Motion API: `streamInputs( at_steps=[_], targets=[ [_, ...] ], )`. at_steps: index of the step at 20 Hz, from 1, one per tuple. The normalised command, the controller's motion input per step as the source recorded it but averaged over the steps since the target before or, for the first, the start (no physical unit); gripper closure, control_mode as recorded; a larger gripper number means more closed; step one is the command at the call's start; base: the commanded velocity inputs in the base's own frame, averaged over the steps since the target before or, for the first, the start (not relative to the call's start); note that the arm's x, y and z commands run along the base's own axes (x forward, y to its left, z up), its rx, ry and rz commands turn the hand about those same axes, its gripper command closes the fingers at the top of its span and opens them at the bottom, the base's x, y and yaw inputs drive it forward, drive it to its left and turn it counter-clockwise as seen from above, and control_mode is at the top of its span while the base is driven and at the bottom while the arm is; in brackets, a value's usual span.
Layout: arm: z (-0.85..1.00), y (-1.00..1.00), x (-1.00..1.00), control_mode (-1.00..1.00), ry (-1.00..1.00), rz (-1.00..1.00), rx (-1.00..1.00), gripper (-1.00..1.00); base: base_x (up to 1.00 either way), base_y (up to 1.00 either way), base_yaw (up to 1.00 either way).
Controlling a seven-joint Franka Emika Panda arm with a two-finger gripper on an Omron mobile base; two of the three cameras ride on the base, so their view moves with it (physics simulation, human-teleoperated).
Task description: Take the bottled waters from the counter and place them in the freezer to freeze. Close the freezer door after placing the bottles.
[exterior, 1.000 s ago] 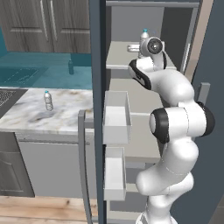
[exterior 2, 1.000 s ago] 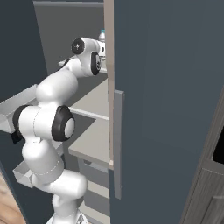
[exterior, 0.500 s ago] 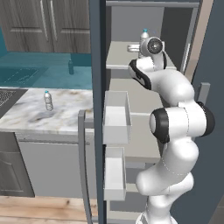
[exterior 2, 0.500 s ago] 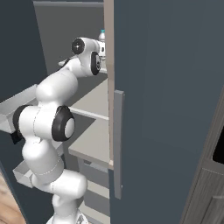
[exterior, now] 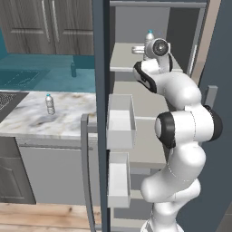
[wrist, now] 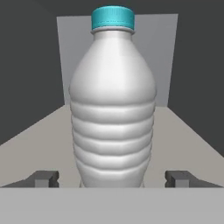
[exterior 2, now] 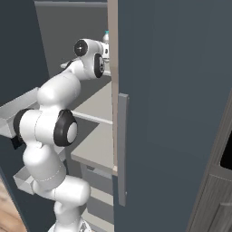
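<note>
From the left base view, one bottle point(exterior: 149, 35) stands on the freezer's top shelf point(exterior: 124, 59), just past the robot's hand. The second bottle point(exterior: 50, 104) waits on the counter point(exterior: 27, 118), far away.

From the right base view, the freezer door point(exterior 2: 172, 113) is open beside the arm.

In the hand view, the pincer point(wrist: 113, 178) is wide, holding nothing. The bottle stands upright between its tips. A crooked pull back could bump it and tip it over.

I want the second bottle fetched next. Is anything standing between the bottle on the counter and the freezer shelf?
The open freezer door with its white bins stands between the counter bottle and the shelf.
</note>
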Motion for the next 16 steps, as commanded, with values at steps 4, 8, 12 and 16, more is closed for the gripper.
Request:
streamInputs(
  at_steps=[4, 8, 12, 16],
  targets=[
    [0.0, 0.0, 0.0, -1.0, 0.0, 0.0, -0.01, -1.0, 0.0, 0.0, 0.0],
    [0.06, 0.0, -0.04, -1.0, 0.0, 0.0, -0.02, -1.0, 0.0, 0.0, 0.0],
    [0.17, 0.0, -0.53, -1.0, 0.0, 0.0, -0.02, -1.0, 0.0, 0.0, 0.0],
    [0.31, 0.03, -0.68, -1.0, 0.0, 0.0, 0.0, -1.0, 0.0, 0.0, 0.0]
  ],
)
